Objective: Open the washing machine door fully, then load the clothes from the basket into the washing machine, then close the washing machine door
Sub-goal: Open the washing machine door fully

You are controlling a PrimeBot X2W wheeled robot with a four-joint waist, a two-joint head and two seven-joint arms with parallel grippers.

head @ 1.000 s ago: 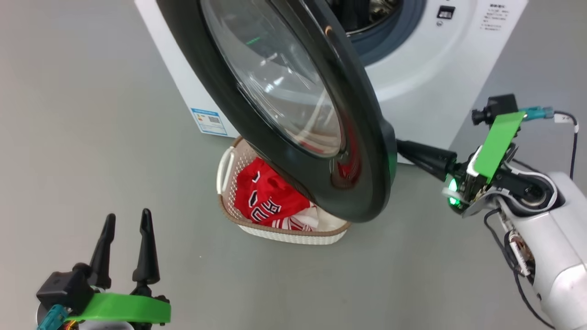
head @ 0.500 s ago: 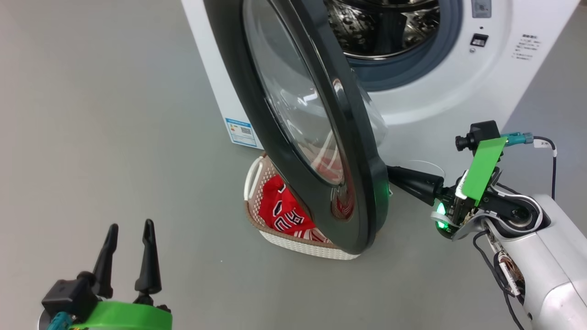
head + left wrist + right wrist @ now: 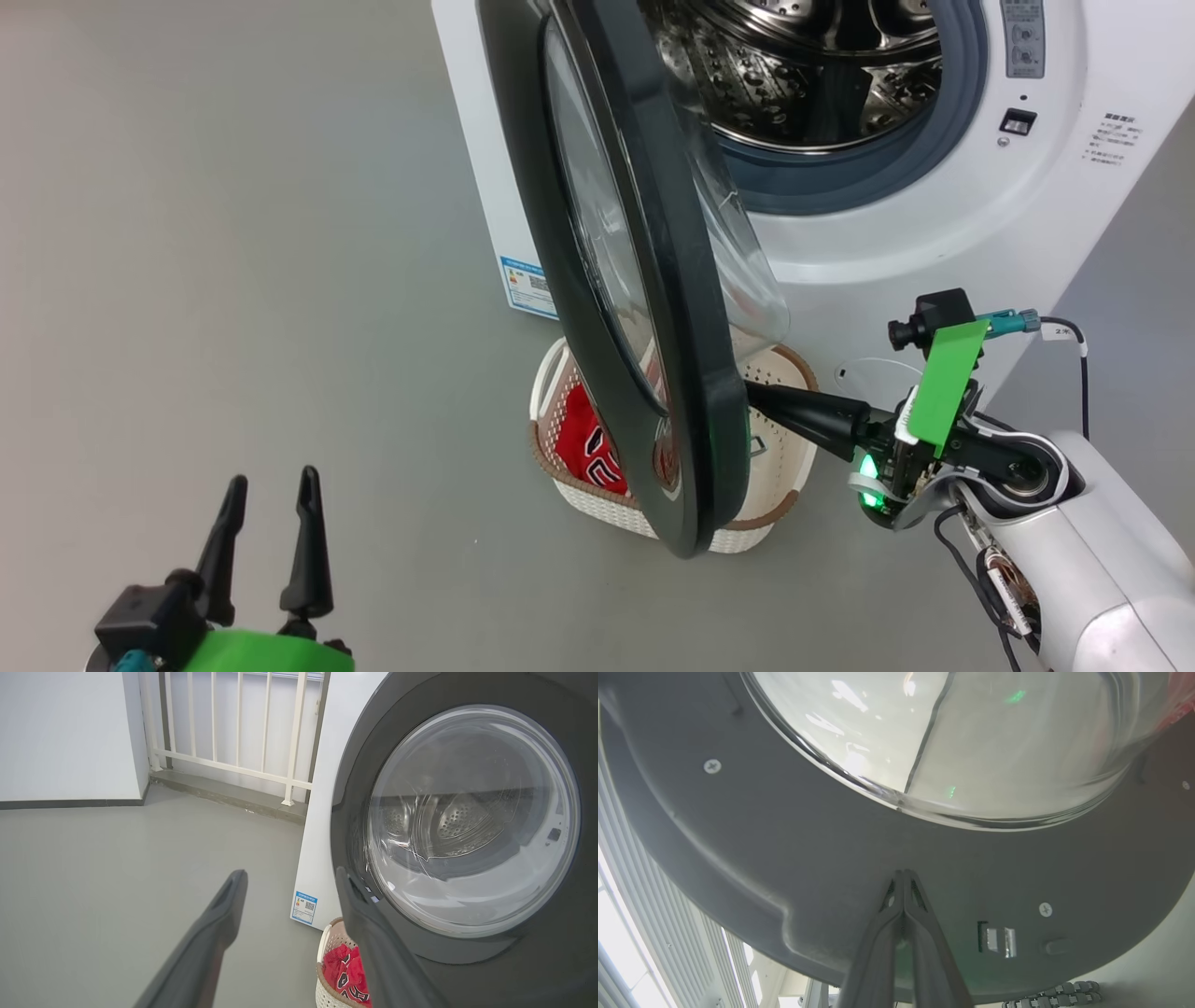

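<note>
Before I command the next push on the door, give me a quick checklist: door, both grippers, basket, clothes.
1. washing machine door fully open: not ok, only partway, hanging over the basket.
2. right gripper shut, tips on the door's inner face: ok.
3. left gripper open, away from the door: ok.
4. clothes in the basket: ok, red jersey inside.
5. basket out of the door's swing: cannot tell.
</note>
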